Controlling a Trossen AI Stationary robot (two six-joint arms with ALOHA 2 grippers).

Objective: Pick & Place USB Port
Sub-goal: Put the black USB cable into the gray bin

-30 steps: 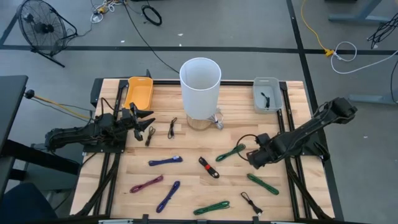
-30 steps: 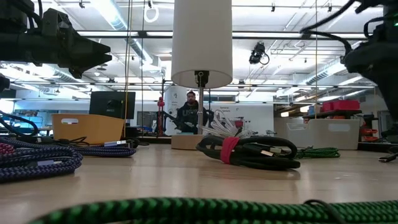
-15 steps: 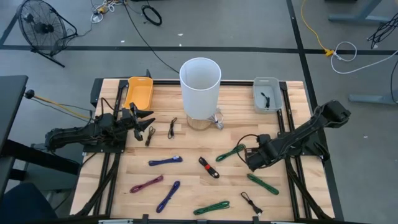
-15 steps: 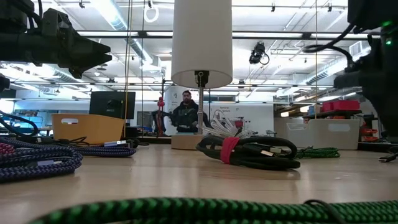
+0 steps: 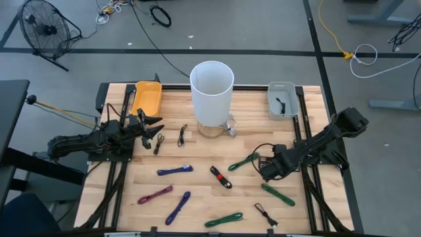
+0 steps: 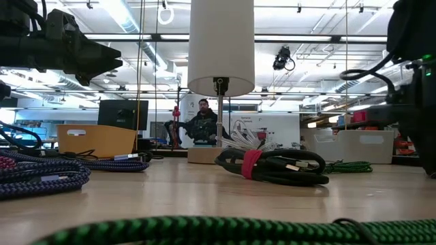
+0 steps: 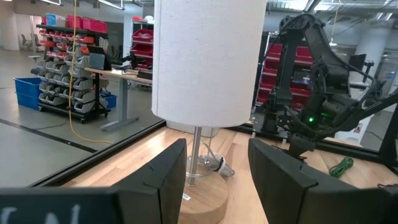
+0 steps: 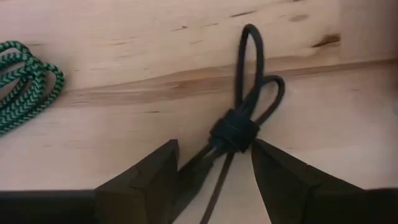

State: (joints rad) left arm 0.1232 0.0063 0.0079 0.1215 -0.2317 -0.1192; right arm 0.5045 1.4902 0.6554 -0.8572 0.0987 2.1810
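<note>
Black cable (image 8: 235, 127) between right gripper (image 8: 214, 167) fingers

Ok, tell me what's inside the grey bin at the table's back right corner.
The grey bin holds one small black cable. Its near wall hides little; nothing else shows inside.

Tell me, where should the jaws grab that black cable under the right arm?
Probably at the strap binding the black cable, its thickest, firmest spot. Come straight down from above: the bundle lies flat on the table, and the right gripper already hovers with open jaws either side of it.
</note>
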